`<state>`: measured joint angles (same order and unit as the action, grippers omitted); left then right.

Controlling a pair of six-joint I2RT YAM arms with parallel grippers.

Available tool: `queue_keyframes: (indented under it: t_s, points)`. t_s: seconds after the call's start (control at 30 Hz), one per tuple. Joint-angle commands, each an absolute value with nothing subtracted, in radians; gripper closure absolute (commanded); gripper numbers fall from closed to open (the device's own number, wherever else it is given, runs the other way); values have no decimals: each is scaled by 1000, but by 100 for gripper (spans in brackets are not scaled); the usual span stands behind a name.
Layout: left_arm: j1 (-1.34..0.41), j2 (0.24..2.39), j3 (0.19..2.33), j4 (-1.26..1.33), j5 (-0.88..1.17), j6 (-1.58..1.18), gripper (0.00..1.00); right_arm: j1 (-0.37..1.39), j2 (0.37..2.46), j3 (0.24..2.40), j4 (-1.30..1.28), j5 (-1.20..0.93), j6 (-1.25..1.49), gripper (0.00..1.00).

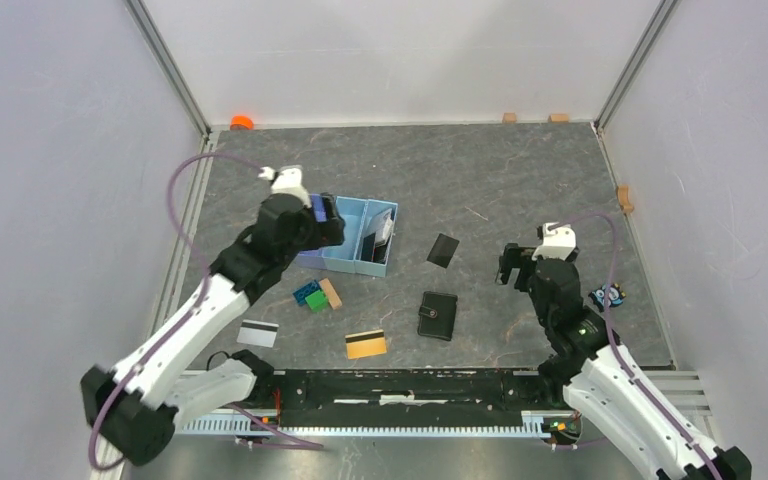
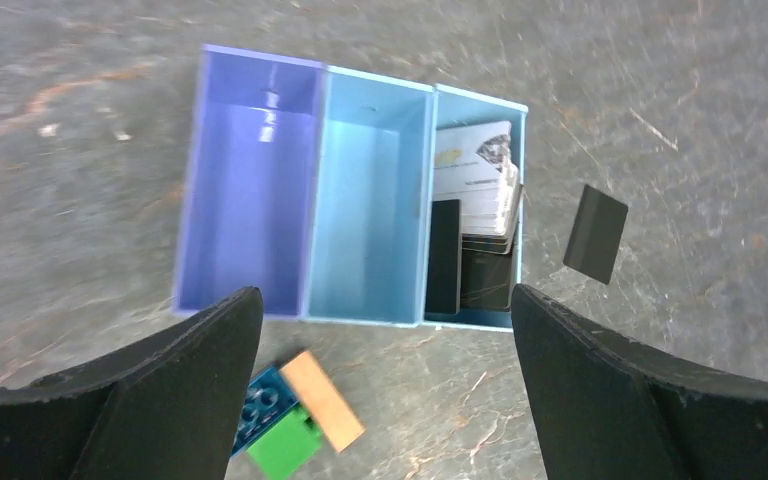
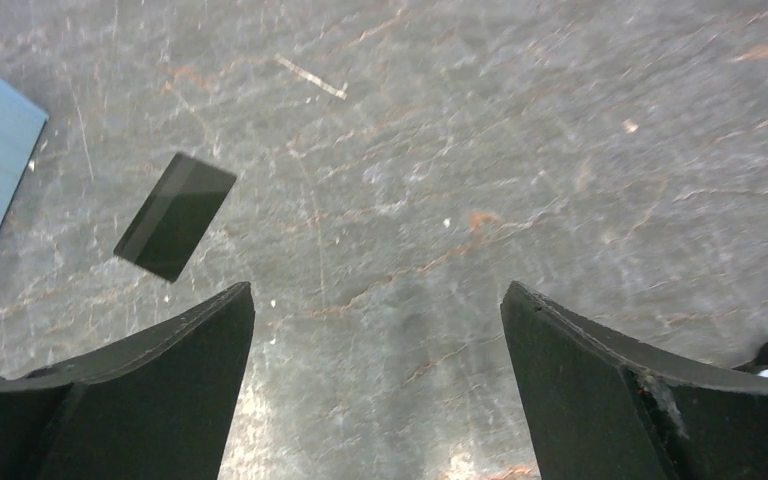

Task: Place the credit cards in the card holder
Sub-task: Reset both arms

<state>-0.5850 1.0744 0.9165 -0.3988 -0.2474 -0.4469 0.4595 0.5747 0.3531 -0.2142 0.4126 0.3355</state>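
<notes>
The black card holder (image 1: pixel 438 315) lies shut on the table at front centre. A gold card (image 1: pixel 366 344) and a white card with a dark stripe (image 1: pixel 258 333) lie near the front edge. A plain black card (image 1: pixel 443 249) lies flat mid-table; it also shows in the left wrist view (image 2: pixel 596 233) and the right wrist view (image 3: pixel 174 215). More cards (image 2: pixel 472 215) stand in the right compartment of the light blue tray (image 1: pixel 349 262). My left gripper (image 1: pixel 328 218) hangs open and empty over the tray (image 2: pixel 365 300). My right gripper (image 1: pixel 508 265) is open and empty over bare table (image 3: pixel 375 300).
Green and blue bricks (image 1: pixel 311 296) and a tan wooden block (image 1: pixel 331 293) lie just in front of the tray; they also show in the left wrist view (image 2: pixel 290 420). A small blue-and-black object (image 1: pixel 608 295) sits by the right arm. Walls enclose the table on three sides.
</notes>
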Motion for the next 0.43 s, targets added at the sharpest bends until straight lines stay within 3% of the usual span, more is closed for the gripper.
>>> queue_keyframes:
  t_s: [0.0,0.13,0.4]
  points:
    - [-557,880,883,-519,-378,-424,0,456,501,345,-138,527,237,2]
    - [-557,810,889,-650,-461,-377,0,455,463,346,-124,548,212,2]
    - [-557,740,845,-655,-479,-377,0,456,456,332,-125,540,216,2]
